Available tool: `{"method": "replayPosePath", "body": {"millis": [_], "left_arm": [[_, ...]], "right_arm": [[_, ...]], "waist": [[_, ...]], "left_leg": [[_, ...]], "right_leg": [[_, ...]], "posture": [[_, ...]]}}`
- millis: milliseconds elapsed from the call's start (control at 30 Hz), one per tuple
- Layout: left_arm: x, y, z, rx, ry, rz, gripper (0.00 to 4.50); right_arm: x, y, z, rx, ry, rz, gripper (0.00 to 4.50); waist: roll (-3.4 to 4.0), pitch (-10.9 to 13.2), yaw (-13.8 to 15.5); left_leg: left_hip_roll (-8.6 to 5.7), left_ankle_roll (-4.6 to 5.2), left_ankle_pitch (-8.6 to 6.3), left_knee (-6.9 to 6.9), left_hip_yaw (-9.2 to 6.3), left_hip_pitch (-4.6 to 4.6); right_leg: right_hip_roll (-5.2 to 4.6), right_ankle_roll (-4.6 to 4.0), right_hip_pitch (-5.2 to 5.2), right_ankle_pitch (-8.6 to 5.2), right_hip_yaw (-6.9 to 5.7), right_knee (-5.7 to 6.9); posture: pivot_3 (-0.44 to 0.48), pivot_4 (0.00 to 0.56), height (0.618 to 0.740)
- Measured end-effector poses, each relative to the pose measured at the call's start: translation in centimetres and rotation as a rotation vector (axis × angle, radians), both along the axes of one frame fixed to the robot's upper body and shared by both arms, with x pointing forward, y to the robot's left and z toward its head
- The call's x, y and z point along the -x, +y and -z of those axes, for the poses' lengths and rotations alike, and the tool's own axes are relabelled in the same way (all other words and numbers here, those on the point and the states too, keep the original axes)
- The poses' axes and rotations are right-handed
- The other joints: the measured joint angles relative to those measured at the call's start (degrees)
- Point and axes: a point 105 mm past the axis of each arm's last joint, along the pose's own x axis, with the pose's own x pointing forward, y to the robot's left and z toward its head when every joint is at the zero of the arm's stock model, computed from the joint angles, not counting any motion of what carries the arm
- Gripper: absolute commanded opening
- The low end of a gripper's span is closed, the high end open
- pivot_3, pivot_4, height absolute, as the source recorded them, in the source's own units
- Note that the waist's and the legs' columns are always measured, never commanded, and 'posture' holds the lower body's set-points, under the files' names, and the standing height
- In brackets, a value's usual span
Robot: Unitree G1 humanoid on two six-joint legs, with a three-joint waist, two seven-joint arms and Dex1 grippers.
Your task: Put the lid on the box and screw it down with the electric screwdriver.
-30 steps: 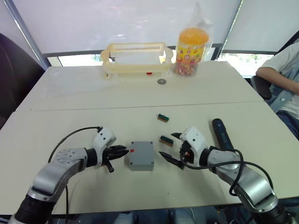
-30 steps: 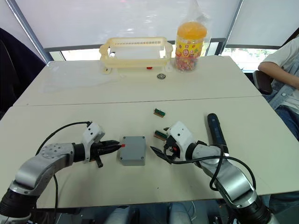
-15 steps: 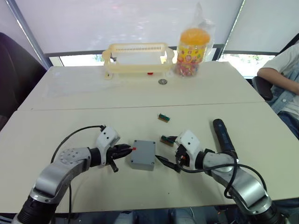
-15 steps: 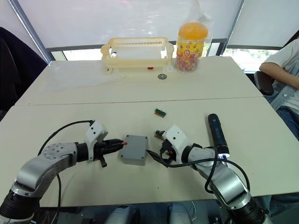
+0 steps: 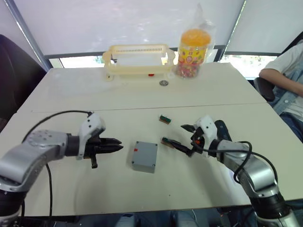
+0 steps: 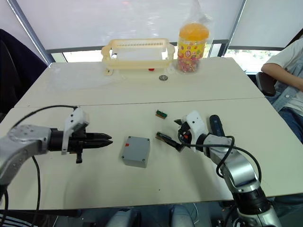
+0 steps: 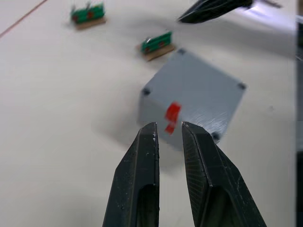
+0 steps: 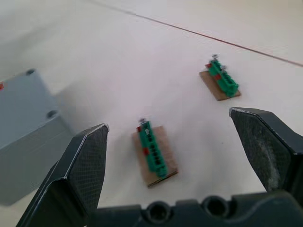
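The grey box point(image 5: 144, 156) stands on the table between my arms, a red mark on its top edge facing my left arm. The lid point(image 7: 199, 90) lies flat on top of it, with screw holes at its corners. My left gripper point(image 5: 118, 147) is slightly open and empty, pointing at the red mark from a short gap away. To the box's right, my right gripper point(image 5: 174, 134) is open wide over a small green-and-tan block point(image 8: 154, 153), holding nothing. The black electric screwdriver point(image 5: 222, 128) lies on the table behind my right forearm, partly hidden by it.
A second green block point(image 5: 165, 119) lies further back. A pale yellow basket point(image 5: 137, 59), an orange-lidded jar point(image 5: 193, 47) and a small round metal piece point(image 5: 164, 82) sit at the far side. A person's arm point(image 5: 281, 75) rests at the right edge.
Both grippers have drawn back from the box: the left one moved left off the red-marked edge, the right one moved right and away. The box has barely shifted.
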Motion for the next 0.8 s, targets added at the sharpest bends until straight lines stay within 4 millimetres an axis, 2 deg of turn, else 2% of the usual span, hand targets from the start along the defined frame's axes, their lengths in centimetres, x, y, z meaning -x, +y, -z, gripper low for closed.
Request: {"method": "replayPosePath", "body": {"millis": [200, 400, 500, 567, 800], "left_arm": [[0.8, -0.7, -1.1, -0.025, -0.016, 0.07, 0.76], [0.9, -2.2, -1.7, 0.039, -0.019, 0.078, 0.76], [0.8, -2.5, -1.5, 0.058, -0.013, 0.062, 0.76], [0.8, -2.6, -1.2, 0.068, -0.002, 0.05, 0.76], [0.7, -2.3, -0.3, 0.069, 0.018, 0.015, 0.76]], "right_arm": [[-1.3, 0.4, 1.0, -0.049, 0.059, -0.009, 4.47], [-1.2, 2.2, 1.7, -0.057, 0.061, -0.059, 4.47], [-1.4, 2.8, 1.9, -0.036, 0.04, -0.07, 3.6], [-1.6, 3.1, 2.1, -0.003, 0.022, -0.077, 2.66], [-1.8, 3.4, 2.4, 0.036, -0.008, -0.083, 2.66]], "waist": [[0.01, 0.0, -0.43], [0.0, 0.0, -0.37], [0.0, 0.0, -0.4], [0.0, 0.0, -0.41], [0.0, 0.0, -0.37]], "left_leg": [[0.0, -0.01, 0.01, -0.02, 0.0, 0.0], [0.01, -0.04, 0.02, -0.01, -0.01, 0.0], [-0.01, -0.06, 0.03, -0.01, 0.0, 0.02], [-0.01, -0.06, 0.03, -0.01, -0.01, 0.02], [-0.01, -0.09, 0.05, -0.01, -0.01, 0.02]], "right_leg": [[0.05, 0.0, -0.07, 0.0, 0.03, 0.07], [0.04, 0.0, -0.07, 0.0, 0.05, 0.09], [0.05, 0.0, -0.07, 0.0, 0.06, 0.1], [0.06, 0.0, -0.08, 0.0, 0.06, 0.11], [0.07, -0.01, -0.08, 0.0, 0.07, 0.11]], "posture": [[0.0, 0.15, 0.74], [0.0, 0.15, 0.74], [0.0, 0.15, 0.74], [0.0, 0.15, 0.74], [0.0, 0.15, 0.74]]}}
